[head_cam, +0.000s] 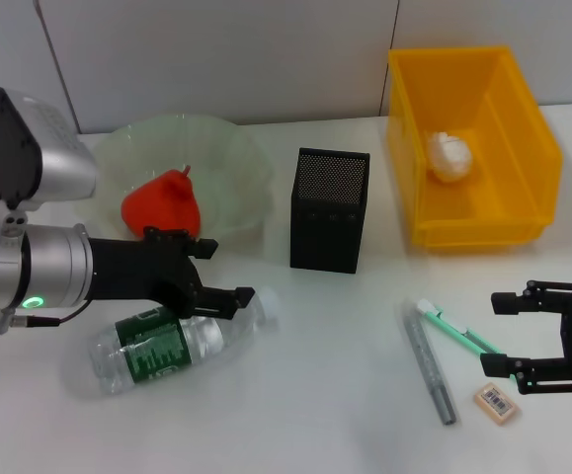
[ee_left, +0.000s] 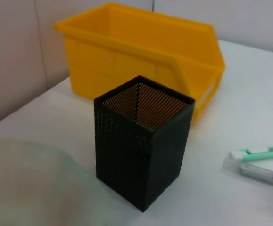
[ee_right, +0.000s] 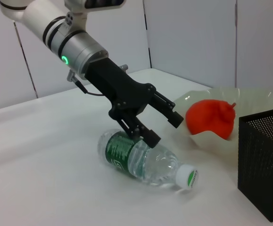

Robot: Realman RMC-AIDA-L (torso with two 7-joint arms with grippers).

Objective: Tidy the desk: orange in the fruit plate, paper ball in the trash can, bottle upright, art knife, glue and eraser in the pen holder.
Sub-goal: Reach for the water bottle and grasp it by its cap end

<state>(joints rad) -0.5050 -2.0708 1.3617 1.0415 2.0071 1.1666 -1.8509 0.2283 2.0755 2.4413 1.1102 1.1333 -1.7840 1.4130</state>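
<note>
Bottle (head_cam: 172,344) lies on side near desk's front-left corner, long axis along front edge, cap toward pen holder (head_cam: 329,209). Left tool (head_cam: 228,272) directly above label, fingers apart, empty; nearer arm. Right tool (head_cam: 500,333) open, idle beside eraser (head_cam: 496,402).

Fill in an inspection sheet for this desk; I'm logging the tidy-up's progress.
Surface: white desk, no spills seen.
Job's things: orange in fruit plate; paper ball in trash can; bottle lying down; eraser, knife and glue on desk; pen holder looks empty.
Clutter: nothing seen.
Grippers: left gripper open over bottle; right gripper open above eraser.
Cables: thin cable at left wrist.
Surroundings: grey wall panels.
</note>
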